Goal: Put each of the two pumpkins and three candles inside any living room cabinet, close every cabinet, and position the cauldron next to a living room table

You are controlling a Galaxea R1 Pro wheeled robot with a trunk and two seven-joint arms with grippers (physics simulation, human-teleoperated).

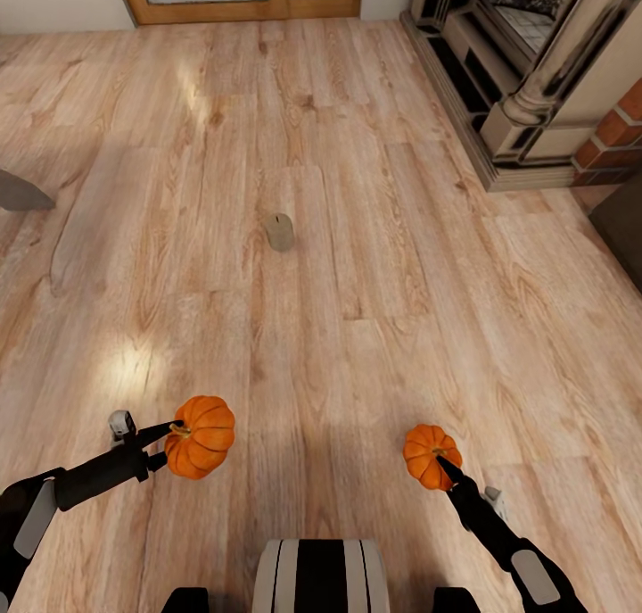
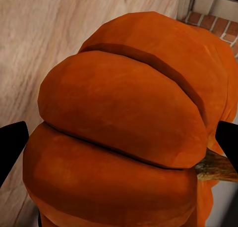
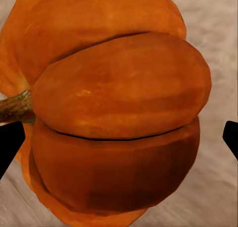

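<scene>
- Our left gripper (image 1: pixel 175 436) is clamped on the larger pumpkin (image 1: pixel 201 435); in the left wrist view the dark fingers (image 2: pixel 11 146) sit tight on both flanks of it, stem poking out toward one finger.
- Our right gripper (image 1: pixel 445 466) is clamped on the smaller pumpkin (image 1: pixel 429 455); the right wrist view shows it wedged between the finger tips (image 3: pixel 9 143), stem beside one of them.
- Both pumpkins ride off the wood floor (image 1: pixel 374 265), well apart from each other.
- One candle (image 1: pixel 279 231) stands upright on the floor well ahead of both sets of fingers, roughly between their lines.
- Risks, as we judge them:
  - Round ribbed skin + narrow tips = a pumpkin could roll out w/ a jolt while the base drives.
  - Both grippers are full, so we can't grab the candle w/o stowing something first.
  - Driving straight on could knock the candle over or send it rolling.
  - The fireplace surround (image 1: pixel 508 86), off beyond the right fingers, is a snag point if we turn wide.
- Containers: no cabinet in sight here, so nothing is stowed as far as we can tell; other candles and the cauldron aren't visible to us.
</scene>
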